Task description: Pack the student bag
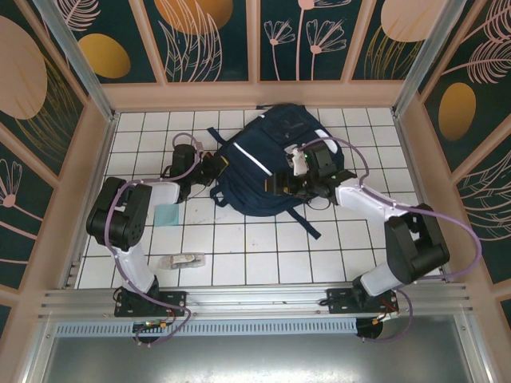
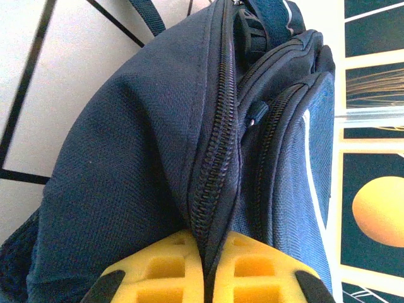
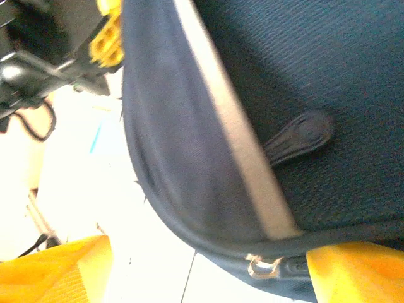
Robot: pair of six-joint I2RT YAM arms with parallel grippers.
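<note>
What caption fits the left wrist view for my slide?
Left gripper shut on the student bag, yellow fingers pinching along its zipper.

A robot test booth — white gridded tabletop (image 1: 239, 263), aluminium rail (image 1: 255, 299), leaf-patterned wall panels (image 1: 319, 40).

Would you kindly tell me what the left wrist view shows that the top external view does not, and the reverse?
Left wrist view: close detail of the student bag, with its zipper running down between the yellow fingers of the left gripper, which is shut on that seam, plus a small zipper pull.
Top external view: the whole layout, with the right gripper over the bag's front, and a pale teal item and a clear packet on the tiled table.
Both: the bag and the left gripper at its edge.
</note>
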